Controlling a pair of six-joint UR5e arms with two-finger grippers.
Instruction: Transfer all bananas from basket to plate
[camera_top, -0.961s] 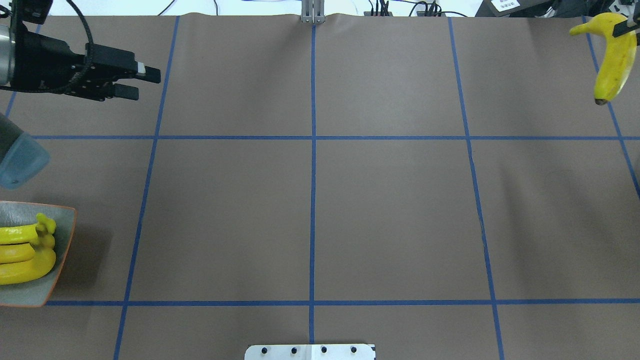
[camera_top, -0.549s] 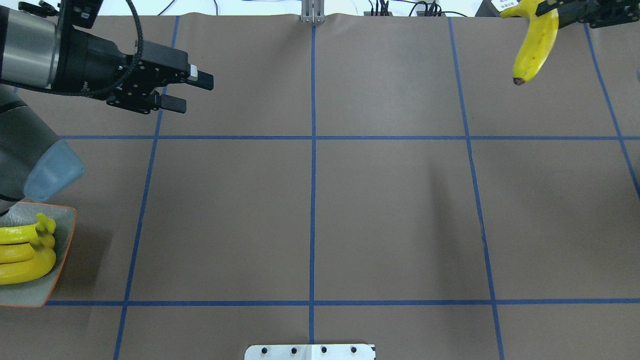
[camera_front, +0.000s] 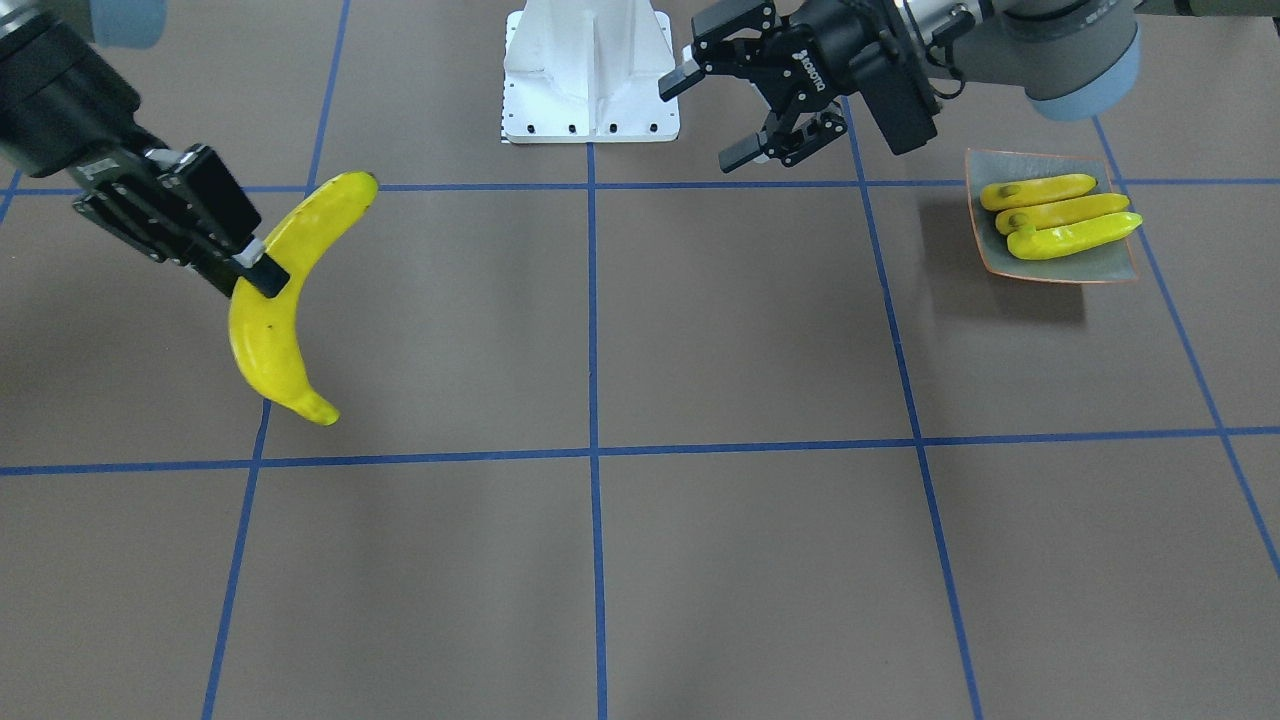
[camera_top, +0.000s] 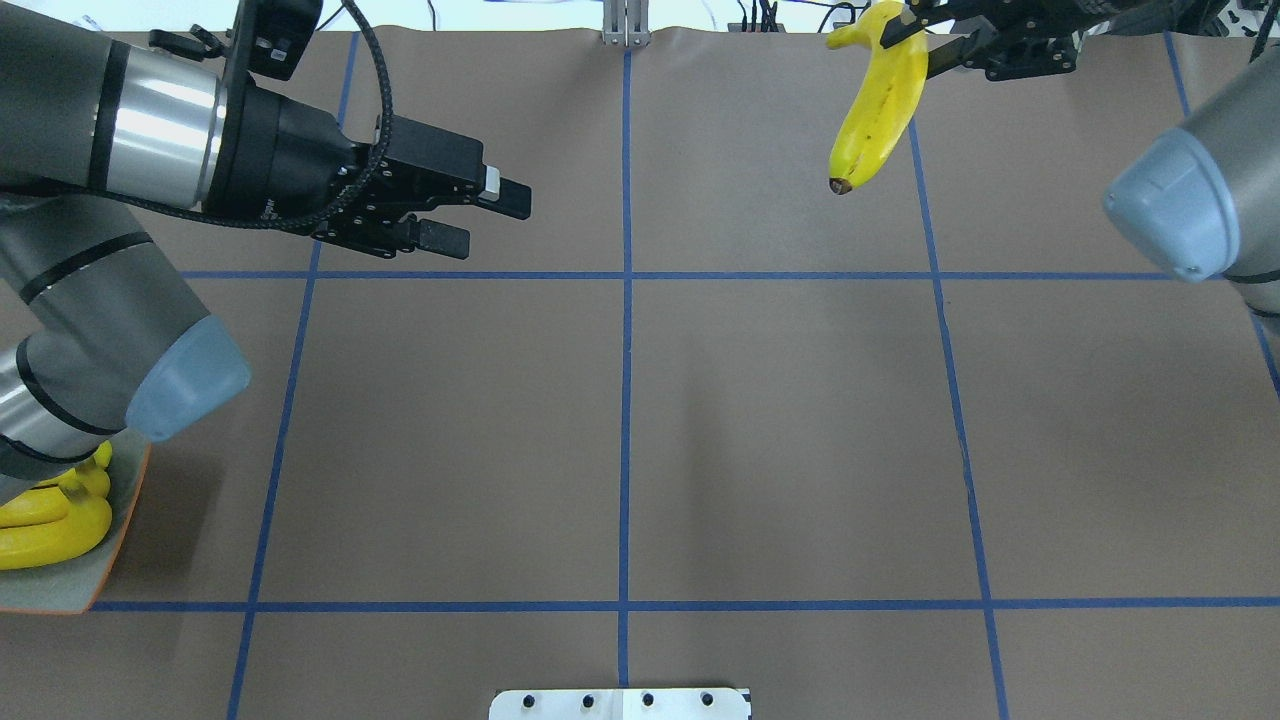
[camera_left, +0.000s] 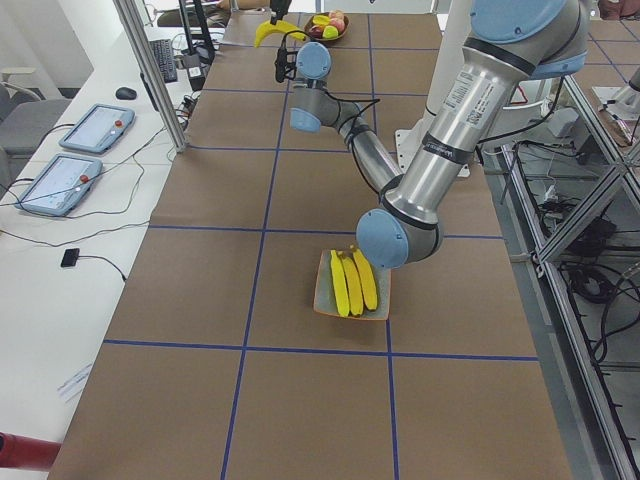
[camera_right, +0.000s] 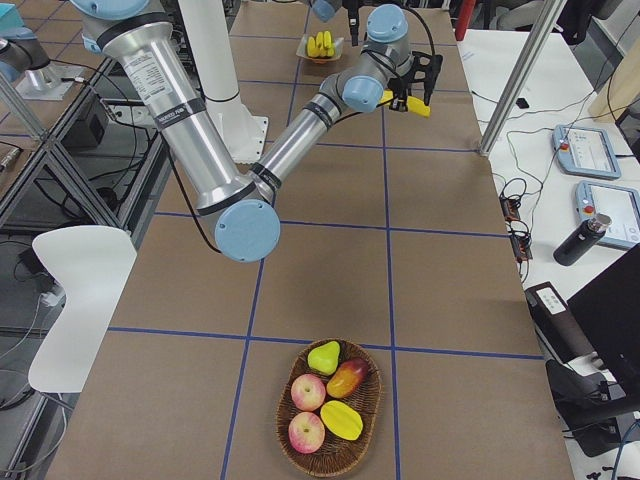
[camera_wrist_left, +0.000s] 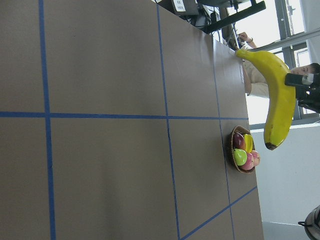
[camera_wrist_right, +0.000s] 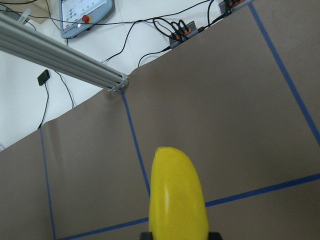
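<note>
Right tool (camera_top: 915, 45) clamped on fourth banana (camera_top: 872, 115), held clear above worktop (camera_top: 780, 420). Since a second ago it has shifted from far right edge toward centre line. Left tool (camera_top: 490, 215) agape, empty, advanced inward from left edge. Three bananas (camera_front: 1060, 215) lie side by side on plate (camera_front: 1105, 268), robot's left. Left arm now partly hides plate overhead.

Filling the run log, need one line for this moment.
right claw: shut on banana, airborne | left claw: open, empty | plate: three bananas
</note>
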